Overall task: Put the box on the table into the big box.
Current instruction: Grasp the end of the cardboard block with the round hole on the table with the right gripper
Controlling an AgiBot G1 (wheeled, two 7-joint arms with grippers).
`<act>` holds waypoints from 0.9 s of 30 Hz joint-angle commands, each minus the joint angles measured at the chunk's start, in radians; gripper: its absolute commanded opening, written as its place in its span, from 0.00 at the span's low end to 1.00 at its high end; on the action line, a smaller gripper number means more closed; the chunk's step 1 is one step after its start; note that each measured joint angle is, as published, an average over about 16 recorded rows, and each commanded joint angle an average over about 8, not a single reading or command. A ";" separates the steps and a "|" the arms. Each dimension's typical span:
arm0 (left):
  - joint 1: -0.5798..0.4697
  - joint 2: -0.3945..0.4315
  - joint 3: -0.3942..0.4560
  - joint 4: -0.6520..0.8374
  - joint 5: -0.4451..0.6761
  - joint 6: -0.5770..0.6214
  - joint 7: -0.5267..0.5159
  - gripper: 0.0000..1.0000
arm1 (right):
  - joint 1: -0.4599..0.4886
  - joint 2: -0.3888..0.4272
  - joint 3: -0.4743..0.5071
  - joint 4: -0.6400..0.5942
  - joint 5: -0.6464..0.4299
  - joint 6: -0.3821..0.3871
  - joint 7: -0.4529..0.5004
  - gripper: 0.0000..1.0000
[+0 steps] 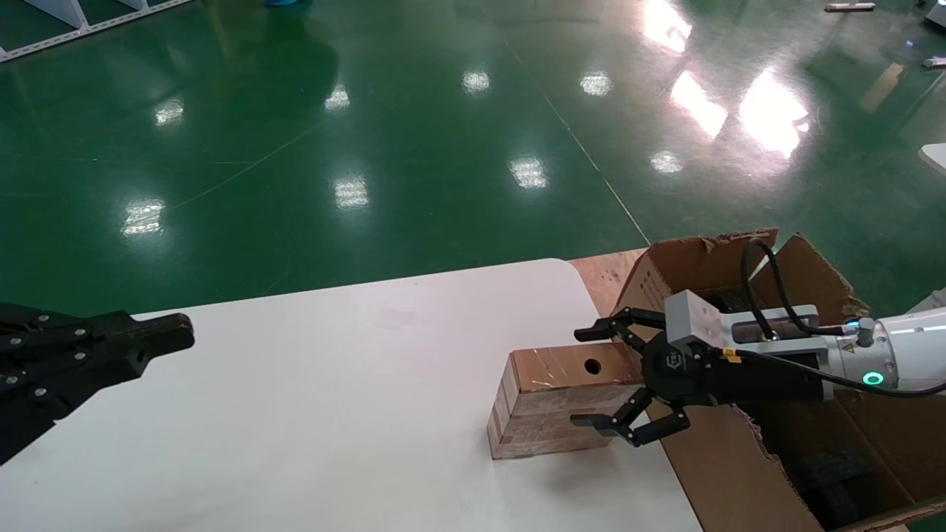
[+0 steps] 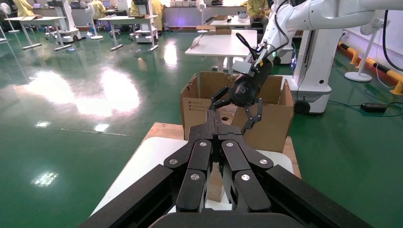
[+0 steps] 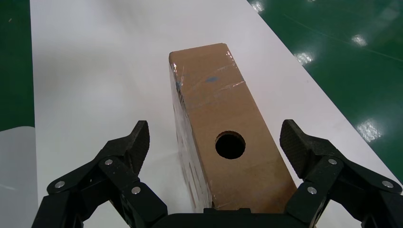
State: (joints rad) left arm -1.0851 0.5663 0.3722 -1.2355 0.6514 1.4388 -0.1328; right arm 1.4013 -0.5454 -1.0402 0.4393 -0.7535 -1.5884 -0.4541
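— Two grippers in view. Which one is at the box?

— The right gripper (image 1: 600,377). Its fingers (image 3: 126,145) are spread wide, one on each side of the near end of the box (image 1: 550,403), with clear gaps to the cardboard; it has hold of nothing. The box's end under the palm is hidden in the right wrist view.

— Where does the box lie?

— On the table (image 1: 332,384), standing on a narrow long side, near the edge closest to the big box (image 1: 728,473). Its upper face carries a round hole (image 3: 230,145), glossy tape and a small blue mark too faint to read.

— And the big box?

— Just beside the table's right edge, flaps ragged. The right arm crosses over it and hides much of the opening; the lower right part is cut off in the head view. What lies inside is dark and hard to make out.

— Any writing?

— Small printed lines on the big box's side (image 2: 196,108), not legible. A small emblem on the right gripper's black hub, unreadable too.

— The left gripper?

— The left gripper (image 1: 174,336) hovers over the table's far left side, well apart from the box, fingers pressed together, empty. Its arm is cut off at the edge of the head view.
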 commanded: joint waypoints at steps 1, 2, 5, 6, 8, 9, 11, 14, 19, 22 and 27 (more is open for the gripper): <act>0.000 0.000 0.000 0.000 0.000 0.000 0.000 1.00 | 0.002 0.000 -0.003 -0.001 0.001 0.000 -0.001 0.84; 0.000 0.000 0.000 0.000 0.000 0.000 0.000 1.00 | 0.002 0.000 -0.003 -0.001 0.001 0.000 -0.001 0.71; 0.000 0.000 0.000 0.000 0.000 0.000 0.000 1.00 | 0.002 0.000 -0.002 -0.001 0.001 0.000 0.000 0.34; 0.000 0.000 0.000 0.000 0.000 0.000 0.000 1.00 | 0.001 0.000 -0.001 0.000 0.001 0.000 0.000 0.21; 0.000 0.000 0.000 0.000 0.000 0.000 0.000 1.00 | 0.001 0.000 0.000 0.000 0.000 0.000 0.000 0.03; 0.000 0.000 0.000 0.000 0.000 0.000 0.000 1.00 | 0.000 0.000 0.000 0.000 0.000 0.000 0.000 0.00; 0.000 0.000 0.000 0.000 0.000 0.000 0.000 1.00 | 0.000 0.000 0.001 0.001 0.000 0.000 0.000 0.00; 0.000 0.000 0.000 0.000 0.000 0.000 0.000 1.00 | -0.001 0.000 0.002 0.001 0.000 0.000 0.000 0.00; 0.000 0.000 0.000 0.000 0.000 0.000 0.000 1.00 | -0.002 0.001 0.003 0.001 -0.001 0.000 0.001 0.00; 0.000 0.000 0.000 0.000 0.000 0.000 0.000 1.00 | -0.003 0.001 0.004 0.002 -0.001 0.000 0.001 0.00; 0.000 0.000 0.000 0.000 0.000 0.000 0.000 1.00 | -0.003 0.001 0.004 0.002 -0.001 0.000 0.001 0.00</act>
State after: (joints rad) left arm -1.0850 0.5663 0.3722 -1.2354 0.6513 1.4387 -0.1328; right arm 1.3985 -0.5446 -1.0359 0.4413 -0.7548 -1.5882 -0.4530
